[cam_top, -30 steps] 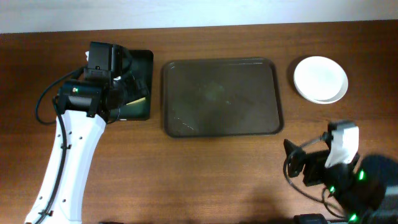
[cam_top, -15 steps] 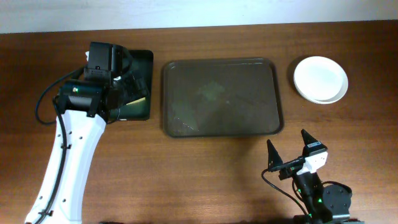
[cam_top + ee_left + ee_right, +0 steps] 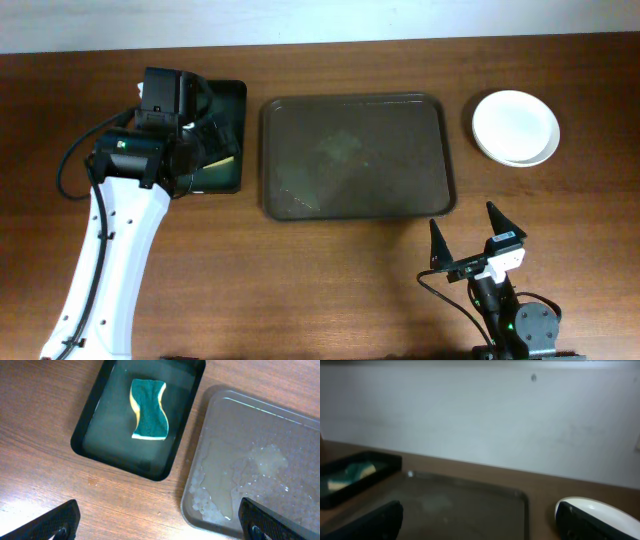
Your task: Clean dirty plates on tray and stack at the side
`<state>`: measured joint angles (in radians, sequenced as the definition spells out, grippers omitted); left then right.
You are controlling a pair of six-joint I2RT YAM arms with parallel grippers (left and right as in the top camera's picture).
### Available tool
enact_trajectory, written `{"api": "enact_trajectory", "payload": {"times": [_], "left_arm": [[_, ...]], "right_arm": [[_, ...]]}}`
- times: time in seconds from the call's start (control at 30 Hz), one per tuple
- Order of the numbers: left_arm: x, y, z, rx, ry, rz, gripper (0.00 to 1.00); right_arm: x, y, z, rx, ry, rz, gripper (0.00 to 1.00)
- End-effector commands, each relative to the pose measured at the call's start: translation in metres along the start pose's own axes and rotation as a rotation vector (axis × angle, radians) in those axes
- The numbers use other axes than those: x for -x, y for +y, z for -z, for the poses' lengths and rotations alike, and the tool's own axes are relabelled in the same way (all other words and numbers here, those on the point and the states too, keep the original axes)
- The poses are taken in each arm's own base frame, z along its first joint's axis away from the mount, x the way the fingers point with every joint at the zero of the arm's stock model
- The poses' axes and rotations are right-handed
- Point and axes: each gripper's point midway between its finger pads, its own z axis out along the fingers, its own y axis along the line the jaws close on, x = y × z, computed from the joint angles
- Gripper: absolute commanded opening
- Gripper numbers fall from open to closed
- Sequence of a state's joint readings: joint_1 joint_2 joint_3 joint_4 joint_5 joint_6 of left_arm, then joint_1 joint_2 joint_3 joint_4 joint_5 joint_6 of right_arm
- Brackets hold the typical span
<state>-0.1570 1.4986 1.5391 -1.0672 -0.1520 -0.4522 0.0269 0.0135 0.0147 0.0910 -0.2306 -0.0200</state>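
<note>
Currently, the left gripper hangs wide open over the black tray holding the sponge. The brown tray, long axis left-right, carries only soapy residue. The white plates sit face-up, stacked slightly offset, just right of it; a nudge could slide them. The right gripper is spread wide.

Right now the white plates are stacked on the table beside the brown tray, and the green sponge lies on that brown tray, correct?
Not quite. The left wrist view shows the green sponge lying in the smaller black tray, not on the brown tray. The white plates are indeed stacked on the table beside the brown tray.
</note>
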Motion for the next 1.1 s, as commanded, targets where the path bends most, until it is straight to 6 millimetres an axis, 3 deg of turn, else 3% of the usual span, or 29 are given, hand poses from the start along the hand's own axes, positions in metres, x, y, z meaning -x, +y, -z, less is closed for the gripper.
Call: {"api": "enact_trajectory", "payload": {"times": [0.0,0.07,0.2,0.37,1.07], "left_arm": [[-0.001,-0.002,0.000,-0.007,0.004,-0.012,0.99],[-0.001,-0.002,0.000,-0.007,0.004,-0.012,0.99],[-0.001,-0.002,0.000,-0.007,0.004,-0.012,0.99],[-0.001,-0.002,0.000,-0.007,0.004,-0.012,0.99],[-0.001,-0.002,0.000,-0.007,0.004,-0.012,0.99]], "right_arm": [[-0.021,-0.008,0.001,-0.050,0.076,-0.006,0.98],[-0.039,-0.011,0.003,-0.069,0.149,-0.019,0.98],[-0.042,-0.017,0.004,-0.106,0.161,-0.017,0.98],[-0.045,-0.040,0.009,-0.245,0.172,-0.057,0.98],[-0.045,-0.038,0.009,-0.236,0.172,-0.058,0.98]]}}
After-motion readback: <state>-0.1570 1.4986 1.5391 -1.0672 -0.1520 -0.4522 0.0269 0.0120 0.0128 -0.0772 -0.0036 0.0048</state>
